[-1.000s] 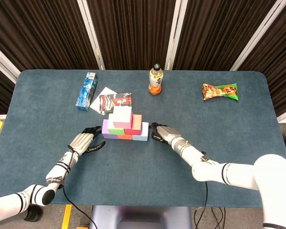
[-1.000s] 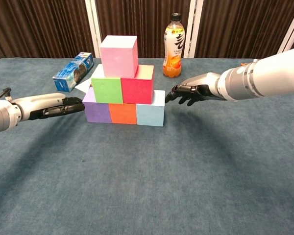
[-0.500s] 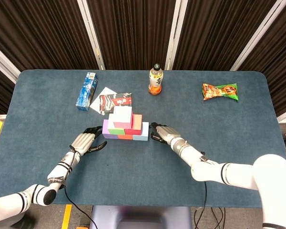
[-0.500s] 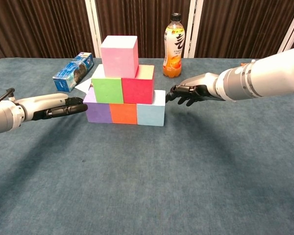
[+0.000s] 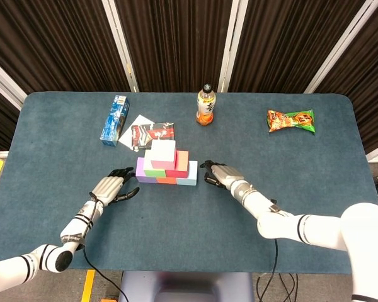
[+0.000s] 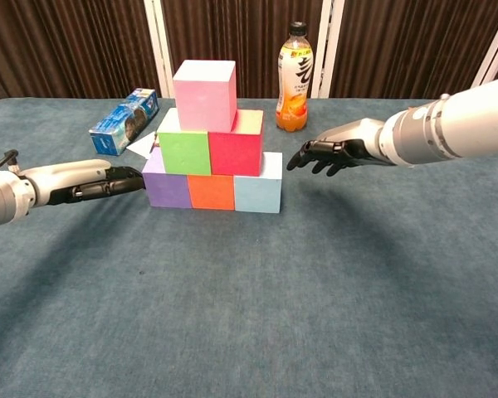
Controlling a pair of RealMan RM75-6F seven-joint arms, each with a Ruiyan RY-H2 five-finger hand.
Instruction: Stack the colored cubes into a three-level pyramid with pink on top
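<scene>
A three-level pyramid stands mid-table: purple cube [image 6: 168,188], orange cube [image 6: 211,191] and light blue cube [image 6: 258,190] at the bottom, green cube [image 6: 183,152] and red cube [image 6: 234,152] above them, pink cube [image 6: 203,84] [image 5: 163,151] on top. My left hand [image 6: 108,179] [image 5: 115,185] lies low just left of the purple cube, fingers stretched toward it, holding nothing. My right hand [image 6: 325,154] [image 5: 219,174] hovers a short gap right of the light blue cube, fingers spread and empty.
An orange drink bottle [image 6: 294,77] stands behind the pyramid to the right. A blue box [image 6: 124,121] and a dark packet [image 5: 152,133] on white paper lie behind-left. A snack bag [image 5: 291,120] rests at the far right.
My right hand has drawn back a little to the right, away from the light blue cube. The left hand and the pyramid have barely moved.
</scene>
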